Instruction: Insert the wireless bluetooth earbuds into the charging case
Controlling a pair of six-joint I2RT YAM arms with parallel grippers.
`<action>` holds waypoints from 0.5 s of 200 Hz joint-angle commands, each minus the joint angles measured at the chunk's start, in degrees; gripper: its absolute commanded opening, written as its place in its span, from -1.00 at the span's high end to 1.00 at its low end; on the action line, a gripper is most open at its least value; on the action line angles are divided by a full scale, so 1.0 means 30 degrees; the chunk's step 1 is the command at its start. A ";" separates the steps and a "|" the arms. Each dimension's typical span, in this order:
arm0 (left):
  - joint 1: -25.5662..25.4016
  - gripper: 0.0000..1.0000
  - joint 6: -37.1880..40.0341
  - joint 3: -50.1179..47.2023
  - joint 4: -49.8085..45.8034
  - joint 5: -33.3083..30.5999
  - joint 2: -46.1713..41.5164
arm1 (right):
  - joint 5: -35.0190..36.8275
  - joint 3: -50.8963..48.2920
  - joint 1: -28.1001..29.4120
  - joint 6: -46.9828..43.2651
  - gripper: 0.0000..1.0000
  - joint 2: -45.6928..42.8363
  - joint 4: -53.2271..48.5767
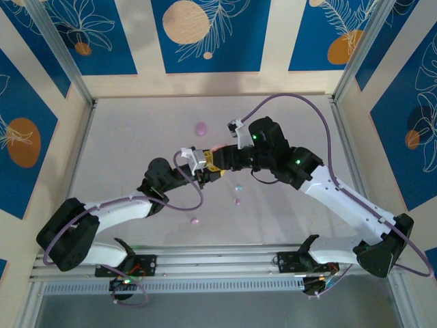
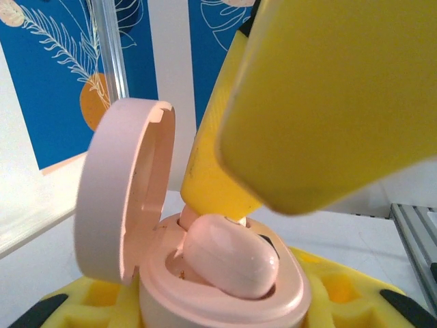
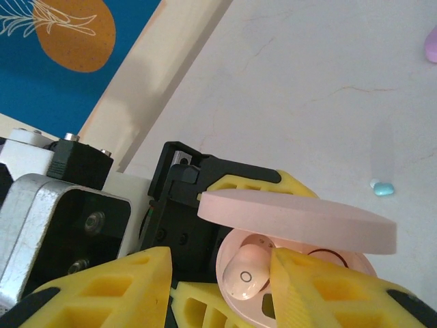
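Note:
The pink charging case (image 2: pixel 225 301) stands open, its lid (image 2: pixel 119 195) tipped up on the left, and my left gripper (image 2: pixel 218 311) is shut on its base. A pink earbud (image 2: pixel 229 256) lies in one well of the case, tilted and partly proud of the rim. My right gripper (image 3: pixel 222 256) hangs over the case with its yellow fingers (image 3: pixel 328 294) apart; one finger rests beside the pink earbud (image 3: pixel 244 275), the other stands clear of it. In the top view both grippers meet mid-table, left gripper (image 1: pixel 203 172) and right gripper (image 1: pixel 218 162).
A light blue earbud (image 1: pixel 239 187), a purple one (image 1: pixel 237 201) and another small bud (image 1: pixel 194 221) lie loose on the table in front of the grippers. A purple oval case (image 1: pixel 201 128) lies farther back. The light blue earbud (image 3: pixel 382 188) also lies right of the case.

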 commanded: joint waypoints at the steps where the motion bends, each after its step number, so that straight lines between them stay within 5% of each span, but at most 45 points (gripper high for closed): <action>1: -0.0288 0.53 -0.0090 0.0292 0.1542 0.0470 0.0111 | 0.0001 -0.0335 0.0009 -0.0343 0.13 -0.1399 0.1109; 68: -0.0281 0.53 -0.0202 0.0371 0.1561 0.1025 0.0285 | 0.1297 -0.1480 -0.0172 -0.0962 0.08 -0.3275 0.2399; 100: -0.0288 0.54 -0.0608 0.0523 0.1493 0.1963 0.0430 | 0.1260 -0.0430 -0.1761 -0.0322 0.07 -0.2675 0.1725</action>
